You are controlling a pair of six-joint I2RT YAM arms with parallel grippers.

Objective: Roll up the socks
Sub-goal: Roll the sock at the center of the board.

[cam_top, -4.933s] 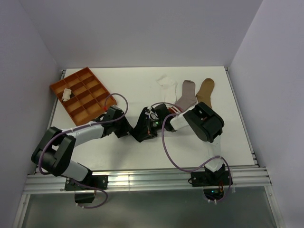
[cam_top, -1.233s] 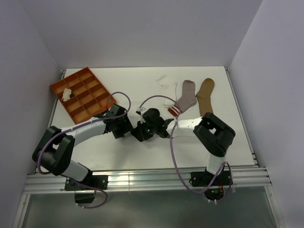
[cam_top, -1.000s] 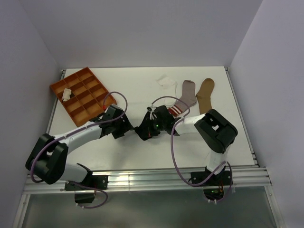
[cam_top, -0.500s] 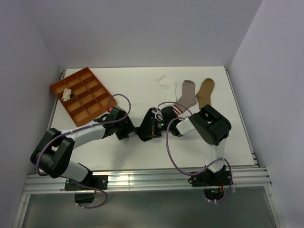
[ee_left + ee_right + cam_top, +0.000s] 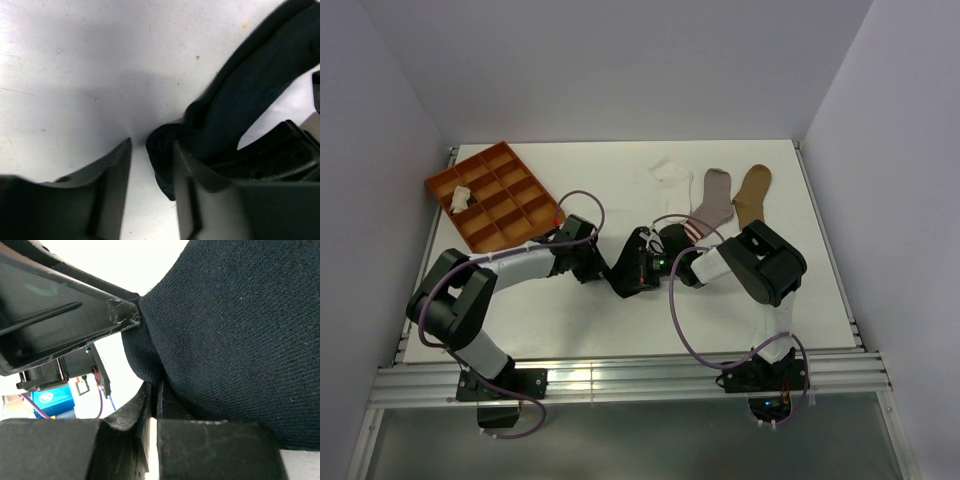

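Observation:
The black sock [image 5: 619,279] lies mid-table between my two grippers. My right gripper [image 5: 636,266] is shut on one edge of it; in the right wrist view the knit fabric [image 5: 240,335] is pinched between the closed fingers [image 5: 145,405]. My left gripper [image 5: 602,264] is open, and the sock's folded end [image 5: 162,155] sits between its fingers, against the right finger [image 5: 187,170]. The white sock [image 5: 671,175], the grey sock with a red-striped cuff [image 5: 712,203] and the tan sock [image 5: 752,193] lie flat at the back. The banded cuff shows clearly.
The orange compartment tray [image 5: 525,195] stands at the back left, with a small pale bundle [image 5: 459,198] in one compartment. The left arm's cable [image 5: 582,205] loops above its wrist. The right arm's purple cable [image 5: 685,335] hangs over the table front.
My left gripper has moved right, up to the black sock's end, and its elbow has swung in. The right gripper holds the sock in the same place.

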